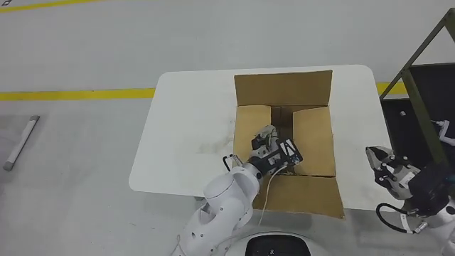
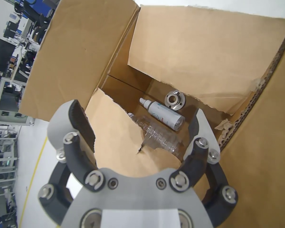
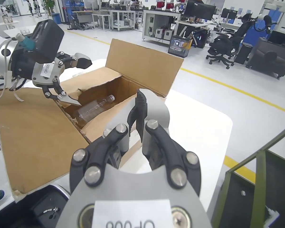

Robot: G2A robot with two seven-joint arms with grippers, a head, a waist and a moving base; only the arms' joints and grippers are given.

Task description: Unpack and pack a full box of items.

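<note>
Corrugated cardboard forms the box (image 1: 284, 89), which stands on the white bench (image 1: 185, 135) with its outer flaps spread and two inner flaps half-folded over the opening. Three items lie on the box floor: a clear plastic bottle (image 2: 156, 136), a white spray bottle (image 2: 161, 113) just beside it and roughly parallel, and a metal flange (image 2: 174, 99) on the spray bottle's far side.

The left jaws are released and hang over the opening, one side above the torn inner flap (image 2: 118, 131), the other dipped near the clear plastic bottle's base end. That bottle lies below and ahead of them, cap toward the box's far wall, its long axis oblique to the line between the jaws. The torn inner flap hides part of its body.

The right jaws, clenched on nothing, sit at the bench's right edge, well apart from the box.

Assessment: unpacking appears barely begun. The left arm (image 1: 227, 199) is plainly nearer. Its descent likely needs a wrist turn to square the jaws across the bottle, clear of the flap.
</note>
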